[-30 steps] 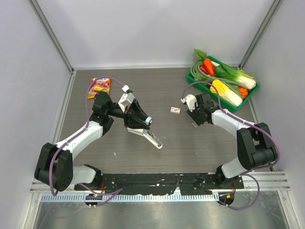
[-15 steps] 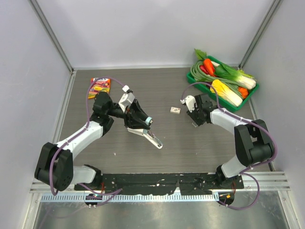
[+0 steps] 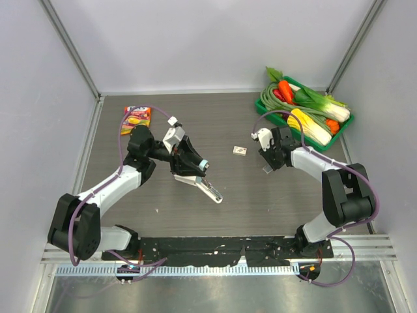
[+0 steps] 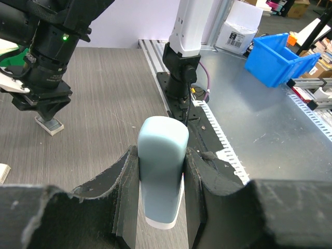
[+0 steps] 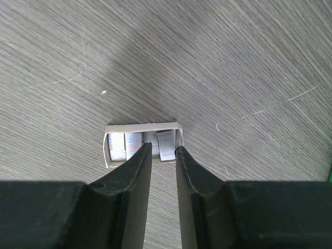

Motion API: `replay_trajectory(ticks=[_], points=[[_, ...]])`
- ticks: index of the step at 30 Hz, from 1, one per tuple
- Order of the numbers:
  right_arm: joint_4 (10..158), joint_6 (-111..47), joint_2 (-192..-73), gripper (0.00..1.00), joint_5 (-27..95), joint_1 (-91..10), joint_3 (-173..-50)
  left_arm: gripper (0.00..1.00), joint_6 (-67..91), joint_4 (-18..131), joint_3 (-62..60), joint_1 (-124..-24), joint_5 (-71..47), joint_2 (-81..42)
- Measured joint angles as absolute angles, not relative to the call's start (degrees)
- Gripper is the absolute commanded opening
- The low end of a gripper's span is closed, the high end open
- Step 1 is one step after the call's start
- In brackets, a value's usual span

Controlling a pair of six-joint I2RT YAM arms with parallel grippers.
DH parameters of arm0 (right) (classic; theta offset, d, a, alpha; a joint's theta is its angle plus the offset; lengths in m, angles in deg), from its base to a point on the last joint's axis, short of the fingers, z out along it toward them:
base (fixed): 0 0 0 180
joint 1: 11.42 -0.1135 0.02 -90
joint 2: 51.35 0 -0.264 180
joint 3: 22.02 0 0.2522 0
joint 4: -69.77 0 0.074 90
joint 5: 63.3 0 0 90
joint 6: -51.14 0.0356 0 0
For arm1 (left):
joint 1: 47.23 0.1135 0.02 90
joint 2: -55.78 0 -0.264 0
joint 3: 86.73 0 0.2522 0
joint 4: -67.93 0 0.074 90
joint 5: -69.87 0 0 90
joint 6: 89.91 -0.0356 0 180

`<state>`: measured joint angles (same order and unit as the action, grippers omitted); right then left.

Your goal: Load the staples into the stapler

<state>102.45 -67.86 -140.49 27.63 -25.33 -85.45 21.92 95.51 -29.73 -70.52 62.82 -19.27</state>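
Note:
My left gripper (image 3: 190,164) is shut on the stapler (image 3: 207,189), holding its pale blue top (image 4: 162,171) between the fingers; the white lower arm hangs open toward the table. A tiny cream box with a reddish mark, the staples (image 3: 240,150), lies mid-table between the arms. My right gripper (image 3: 268,166) points down at a small open white tray of silvery staple strips (image 5: 119,145). Its jaws stand a narrow gap apart (image 5: 162,149) with the tips at the tray's edge. The tray also shows in the left wrist view (image 4: 50,125).
A green basket (image 3: 347,122) of vegetables stands at the back right, close behind the right arm. A colourful snack packet (image 3: 135,119) lies at the back left. A blue bin (image 4: 280,57) sits off the table beyond the near rail.
My right gripper has shifted slightly to the right over the staple tray. The left arm and the stapler have not moved.

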Motion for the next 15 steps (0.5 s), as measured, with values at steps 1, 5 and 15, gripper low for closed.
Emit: replay_trajectory(ticks=[1, 5, 15], points=[[102.5, -67.9, -140.5, 0.30, 27.9, -25.1, -85.5, 0.00, 21.9, 95.5, -29.7, -70.5, 62.8, -19.3], [103.1, -67.8, -141.2, 0.30, 29.2, -24.7, -86.3, 0.00, 21.9, 95.5, -29.7, -70.5, 62.8, -19.3], [104.7, -67.8, -142.4, 0.30, 30.9, -24.5, -87.0, 0.00, 21.9, 95.5, -29.7, -70.6, 62.8, -19.3]])
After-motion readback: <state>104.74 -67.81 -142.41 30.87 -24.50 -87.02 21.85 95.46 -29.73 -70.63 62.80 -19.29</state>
